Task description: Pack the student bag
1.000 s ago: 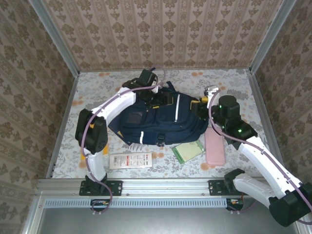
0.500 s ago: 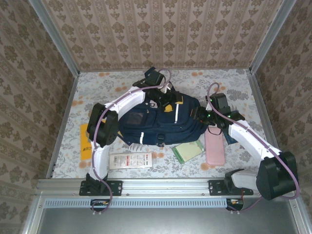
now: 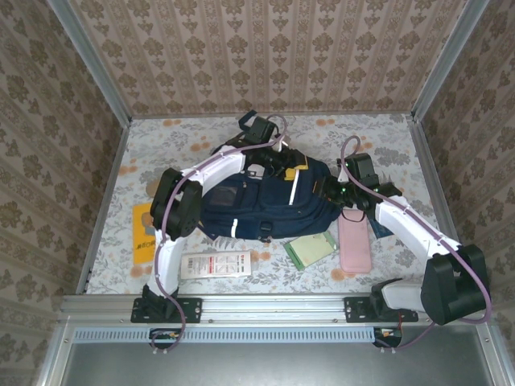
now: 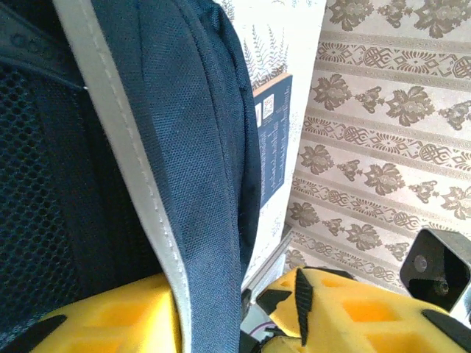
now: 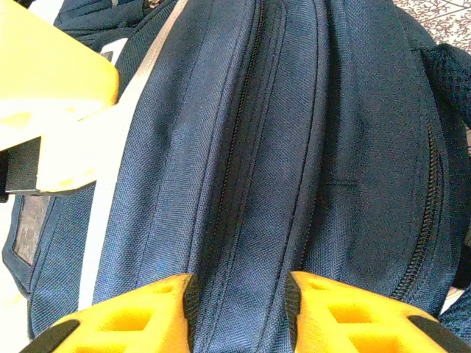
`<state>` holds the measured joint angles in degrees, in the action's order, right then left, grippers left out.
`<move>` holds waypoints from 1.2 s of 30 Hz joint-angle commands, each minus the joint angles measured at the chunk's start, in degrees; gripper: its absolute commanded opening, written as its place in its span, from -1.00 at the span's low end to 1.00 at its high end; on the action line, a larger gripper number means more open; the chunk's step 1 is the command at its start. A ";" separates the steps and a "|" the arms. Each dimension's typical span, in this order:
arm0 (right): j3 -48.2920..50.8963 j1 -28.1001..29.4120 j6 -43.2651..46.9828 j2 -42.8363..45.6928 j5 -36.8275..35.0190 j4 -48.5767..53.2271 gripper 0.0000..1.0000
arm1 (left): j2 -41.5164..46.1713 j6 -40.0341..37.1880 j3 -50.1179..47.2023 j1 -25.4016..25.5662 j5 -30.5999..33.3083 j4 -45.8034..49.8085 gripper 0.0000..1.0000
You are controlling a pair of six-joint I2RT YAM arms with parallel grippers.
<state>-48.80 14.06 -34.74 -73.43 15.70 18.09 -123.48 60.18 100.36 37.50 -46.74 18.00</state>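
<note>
On the surface (image 3: 386,137), the packing has, by my reading, barely begun: everything that looks meant for the bag lies outside it. Far left is an orange booklet (image 3: 142,233), and beside it, toward the near edge, a white printed packet (image 3: 215,264). The student bag (image 3: 257,205) lies on its side in the middle of the surface. In the right wrist view its zips run closed as far as they can be followed, so no compartment looks open yet.

The left tool (image 4: 228,298) sits at the bag's far upper edge, jaws part open with a fold of navy fabric and its white stripe between them. Whether it actually pinches the fold I cannot tell.

A green packet (image 3: 310,249) lies just off the bag's near side. The right tool (image 5: 239,290) straddles a ridge of fabric at the bag's right end, fingers narrowly apart, grip uncertain.

A pink case (image 3: 354,241) and a dark-blue booklet (image 4: 276,140) wait rightmost. Opening the bag and loading every item remain.
</note>
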 commanded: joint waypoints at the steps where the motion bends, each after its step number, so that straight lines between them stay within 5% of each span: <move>1: -1.15 -0.28 -0.25 2.84 0.49 1.41 -0.23 | -1.62 1.22 -0.96 0.36 -1.25 -2.84 -0.20; 7: -1.24 0.12 0.29 7.05 0.91 4.29 -0.23 | -2.47 -3.93 -0.37 0.65 0.70 2.68 -0.45; 13: -0.43 2.78 1.71 11.53 -0.91 7.79 -0.23 | -1.98 -0.70 -2.43 0.43 -0.09 -3.74 -1.00; 20: 1.92 12.64 8.88 16.53 -9.26 7.54 -0.16 | 7.50 10.94 -9.96 -3.27 11.15 -12.45 -1.00; 27: 16.31 23.40 22.64 26.82 -14.58 -14.15 -0.15 | 15.66 19.21 -13.98 -5.72 19.19 -15.89 -1.00; 36: 24.49 30.57 31.34 17.36 -19.10 -33.61 -0.15 | 16.97 23.59 -11.49 -6.77 20.02 -14.95 -1.00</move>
<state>-26.50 43.18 -8.80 -53.23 0.36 -4.19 -109.75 80.55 86.46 30.98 -27.11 5.82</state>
